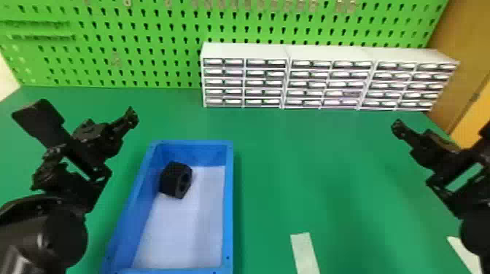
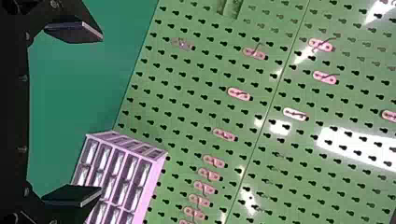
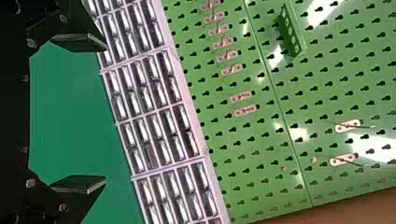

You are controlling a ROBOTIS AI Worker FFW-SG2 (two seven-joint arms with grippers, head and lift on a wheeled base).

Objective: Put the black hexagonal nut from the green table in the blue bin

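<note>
Black hexagonal nut (image 1: 175, 180) is seen inside the blue bin (image 1: 228, 204), toward the far end and close to the left wall (contact with that wall can't be told), its hole turned toward the bin's right side. The pale bin floor is left exposed nearer the camera. The bin is set on the green counter (image 1: 310, 164). Left gripper (image 1: 80, 111) is held beyond the bin's left side, fingers spread wide. Right gripper (image 1: 442, 131) is held well apart from the bin, over at the right, fingers also wide. A pale strip (image 1: 305, 255) is laid on the counter to the right of the bin. At the back, white drawer units (image 1: 328, 53) are lined up side by side, with a green pegboard (image 1: 127, 47) placed behind them.
</note>
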